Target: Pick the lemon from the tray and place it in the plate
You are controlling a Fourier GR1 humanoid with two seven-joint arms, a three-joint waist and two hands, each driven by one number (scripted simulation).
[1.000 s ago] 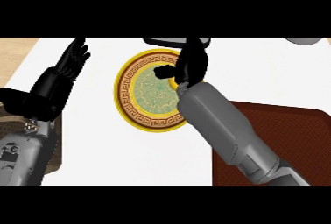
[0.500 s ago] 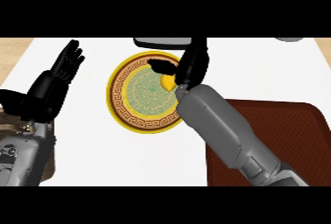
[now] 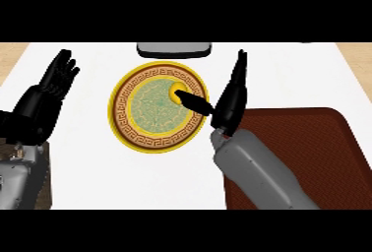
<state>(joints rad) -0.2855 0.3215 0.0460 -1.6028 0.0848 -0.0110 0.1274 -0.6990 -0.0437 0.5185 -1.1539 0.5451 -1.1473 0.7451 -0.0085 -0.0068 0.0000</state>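
The lemon [image 3: 176, 92] lies on the plate [image 3: 144, 118], just left of my right hand [image 3: 230, 101] — fingers straight, thumb splayed toward it, gripping nothing.

The white counter top [image 3: 94, 177] fills most of the view, and a tan strip [image 3: 10, 54] shows past its far left and far right corners. Several things lie directly on it. A yellow-rimmed round plate [image 3: 115, 110], with a brown key-pattern band and a pale green centre, sits left of the middle. A dark brown rectangular tray [image 3: 323, 135] with rounded corners lies at the right, near the plate but apart from it. A grey rounded block [image 3: 174, 48] sits at the far edge, just beyond the plate.
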